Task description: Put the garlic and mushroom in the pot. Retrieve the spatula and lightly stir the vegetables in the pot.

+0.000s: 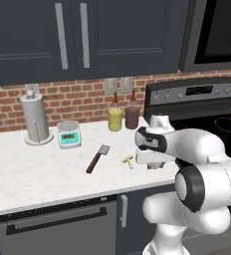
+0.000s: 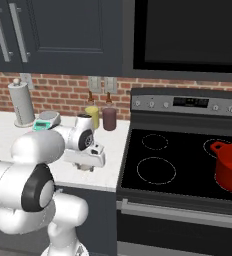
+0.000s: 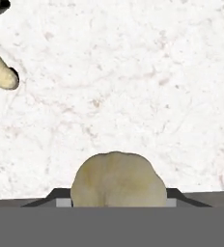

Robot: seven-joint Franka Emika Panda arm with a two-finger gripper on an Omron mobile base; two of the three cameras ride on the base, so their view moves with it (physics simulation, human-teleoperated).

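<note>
The garlic (image 3: pixel 116 178), a pale beige bulb, sits between my gripper's fingertips (image 3: pixel 59 197) in the hand view, low over the white counter, and the gripper (image 1: pixel 153 165) is shut on it. The mushroom (image 3: pixel 3 72) lies on the counter a little to the left of the gripper, also visible as the mushroom (image 1: pixel 128 160) in the left base view. Further left lies the spatula (image 1: pixel 97 158), with its grey blade toward the wall and its brown handle toward the front. The red pot (image 2: pixel 230 167) stands on the stove's right side, far from the gripper (image 2: pixel 84 167).
A yellow canister (image 1: pixel 115 119) and a maroon canister (image 1: pixel 132 117) stand against the brick wall behind the gripper. A teal scale (image 1: pixel 68 134) and a paper towel holder (image 1: pixel 36 119) stand further left. The black stove top (image 2: pixel 178 165) adjoins the counter on the right.
</note>
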